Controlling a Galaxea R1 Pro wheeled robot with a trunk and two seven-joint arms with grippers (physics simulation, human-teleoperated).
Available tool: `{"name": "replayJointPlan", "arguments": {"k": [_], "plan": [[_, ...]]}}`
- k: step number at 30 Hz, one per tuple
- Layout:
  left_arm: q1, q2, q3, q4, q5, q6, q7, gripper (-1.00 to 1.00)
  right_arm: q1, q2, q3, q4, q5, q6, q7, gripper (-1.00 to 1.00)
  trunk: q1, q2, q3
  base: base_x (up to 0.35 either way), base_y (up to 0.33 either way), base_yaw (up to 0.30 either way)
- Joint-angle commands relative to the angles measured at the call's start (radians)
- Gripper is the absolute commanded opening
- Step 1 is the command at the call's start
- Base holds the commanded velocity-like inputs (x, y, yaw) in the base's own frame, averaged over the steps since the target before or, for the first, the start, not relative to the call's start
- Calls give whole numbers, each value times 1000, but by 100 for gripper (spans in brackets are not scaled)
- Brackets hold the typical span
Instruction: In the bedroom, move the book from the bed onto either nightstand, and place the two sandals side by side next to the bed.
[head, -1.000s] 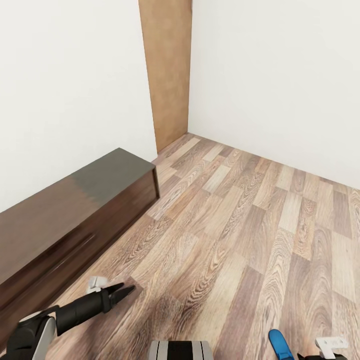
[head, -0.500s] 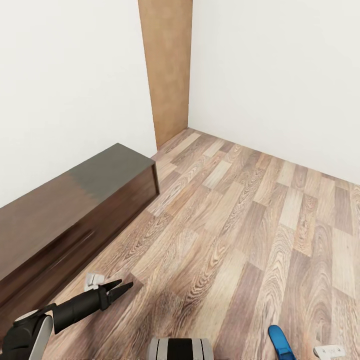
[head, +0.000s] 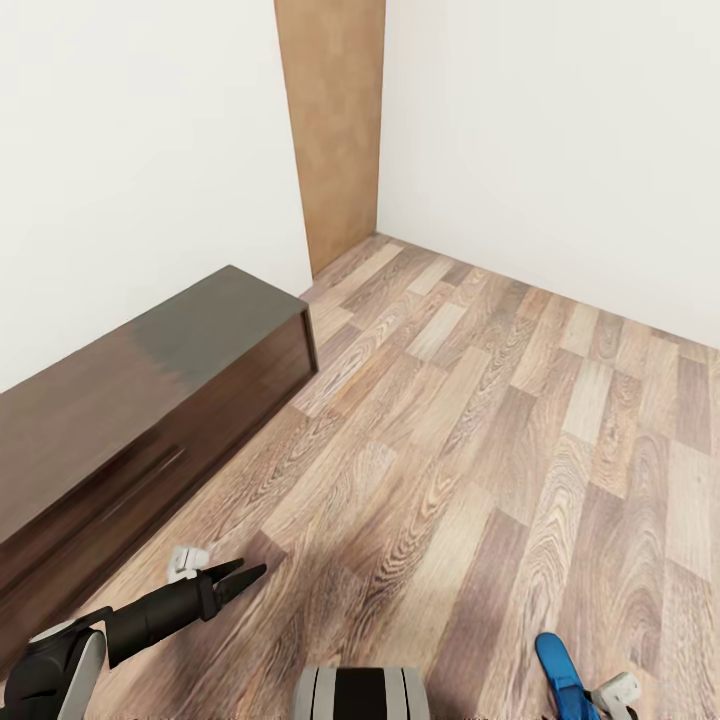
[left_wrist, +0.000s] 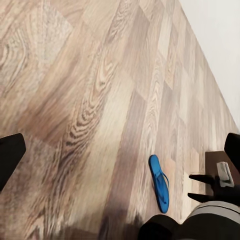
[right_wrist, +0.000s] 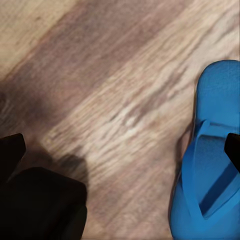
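One bright blue sandal (head: 558, 672) lies flat on the wood-plank floor at the bottom right of the head view, just ahead of my base. My right gripper (right_wrist: 122, 150) hovers open right over it. One fingertip (right_wrist: 233, 149) overlaps the strap side of the sandal (right_wrist: 212, 170), the other is over bare floor. From the left wrist view, the sandal (left_wrist: 160, 182) lies beside the right gripper (left_wrist: 192, 186). My left gripper (head: 252, 568) hangs open and empty above the floor at the lower left. The book, bed and nightstand are out of view.
A long low dark cabinet (head: 150, 400) runs along the white wall on the left. A brown door (head: 335, 130) stands in the far corner. Open plank floor (head: 480, 420) stretches ahead and to the right up to the far wall.
The head view has shifted slightly. My right gripper has moved left, closer over the blue sandal. The left arm has stayed about where it was.
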Motion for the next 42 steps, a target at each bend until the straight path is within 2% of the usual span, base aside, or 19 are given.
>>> {"name": "replayJointPlan", "arguments": {"k": [1, 23, 30, 34, 36, 37, 38, 42], "plan": [[0, 0, 0, 0, 4, 7, -1, 100, 0, 0, -3, 0, 5, -1, 6, 100, 0, -1, -5, 0, 0, 0], [0, 0, 0, 0, 5, 8, -1, 100, 0, 0, -4, 1, 2, -1, 6, 100, 10, -6, -90, 0, 0, 0], [0, 0, 0, 0, 5, 8, -1, 100, 0, 0, -13, -3, -18, -2, 4, 100, 13, -7, -117, 0, 0, 0], [0, 0, 0, 0, 5, 8, -1, 100, 0, -1, -45, -10, -37, -2, 1, 100, 15, -8, -132, 0, 0, 0], [0, 0, 0, 0, 5, 8, -1, 100, 0, -1, -86, -33, -43, -1, 1, 100, 16, -9, -140, 0, 0, 0], [0, 0, 1, 0, 5, 8, -1, 100, 0, -1, -116, -63, -45, 1, 1, 100, 16, -9, -144, 0, 0, 0], [0, 1, 1, 0, 5, 8, -1, 100, 0, 0, -170, -179, -47, 24, 1, 100, 17, -9, -148, 0, 0, 0], [0, 1, 1, 0, 5, 8, -1, 100, 0, 0, -188, -265, -48, 101, 1, 100, 19, -10, -163, 0, 0, 0]]}}
